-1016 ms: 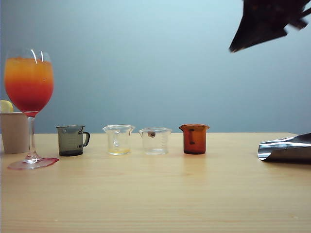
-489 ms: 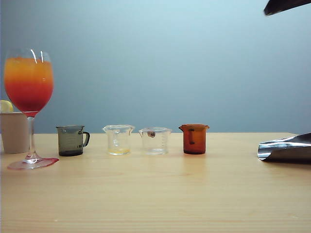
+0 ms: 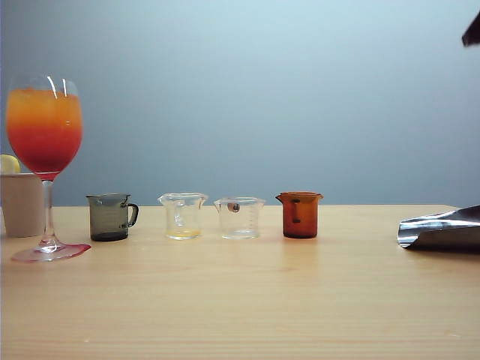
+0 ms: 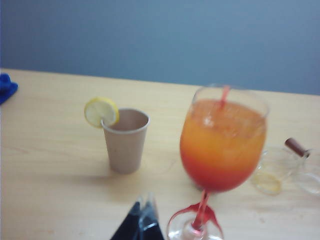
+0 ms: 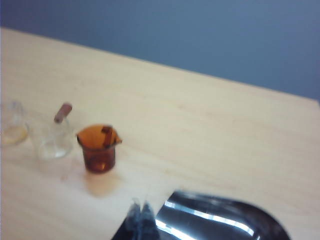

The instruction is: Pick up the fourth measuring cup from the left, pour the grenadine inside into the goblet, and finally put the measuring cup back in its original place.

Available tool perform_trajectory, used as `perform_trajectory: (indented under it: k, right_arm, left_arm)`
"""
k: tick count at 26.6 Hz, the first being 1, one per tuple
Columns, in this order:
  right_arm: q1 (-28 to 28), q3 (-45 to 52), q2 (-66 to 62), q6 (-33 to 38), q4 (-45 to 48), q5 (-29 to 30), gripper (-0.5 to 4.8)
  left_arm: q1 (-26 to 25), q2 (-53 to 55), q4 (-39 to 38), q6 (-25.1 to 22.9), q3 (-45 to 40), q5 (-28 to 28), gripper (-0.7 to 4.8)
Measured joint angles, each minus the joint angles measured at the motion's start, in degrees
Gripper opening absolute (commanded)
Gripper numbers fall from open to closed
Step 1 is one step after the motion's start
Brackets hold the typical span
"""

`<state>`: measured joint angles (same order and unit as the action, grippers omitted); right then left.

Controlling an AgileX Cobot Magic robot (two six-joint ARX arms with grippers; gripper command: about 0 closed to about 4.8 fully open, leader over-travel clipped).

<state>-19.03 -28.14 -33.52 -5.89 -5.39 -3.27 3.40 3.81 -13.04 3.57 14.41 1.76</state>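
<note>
The fourth measuring cup (image 3: 300, 214) is standing upright in its row near the worktop's (image 3: 240, 300) far edge, apparently emptied. The right tool (image 5: 141, 209), fingers pressed together and holding nothing, is hanging above and well to the right of it. The left tool (image 4: 144, 206), also closed, is hovering beside the filled goblet (image 3: 45, 135).
</note>
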Motion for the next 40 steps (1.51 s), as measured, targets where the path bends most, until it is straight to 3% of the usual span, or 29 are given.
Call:
perform_trajectory:
  k: [9, 22, 28, 40]
  right_arm:
    - [0.0, 8.2, 0.8, 0.0, 10.6, 0.6, -0.02]
    - [0.0, 10.3, 0.9, -0.2, 12.3, 6.2, -0.02]
    - [0.0, 10.6, 1.6, -0.2, 12.7, 6.4, -0.02]
    - [3.5, 20.9, 14.9, 0.5, 12.9, 3.8, -0.02]
  left_arm:
    - [0.0, 0.0, 10.3, 1.4, -8.5, 1.9, -0.05]
    - [0.0, 0.0, 9.0, 1.4, -9.6, 1.9, -0.04]
    - [0.0, 0.0, 9.0, 1.4, -9.6, 1.9, -0.04]
    - [0.0, 0.0, 8.9, 1.4, -9.6, 1.9, -0.05]
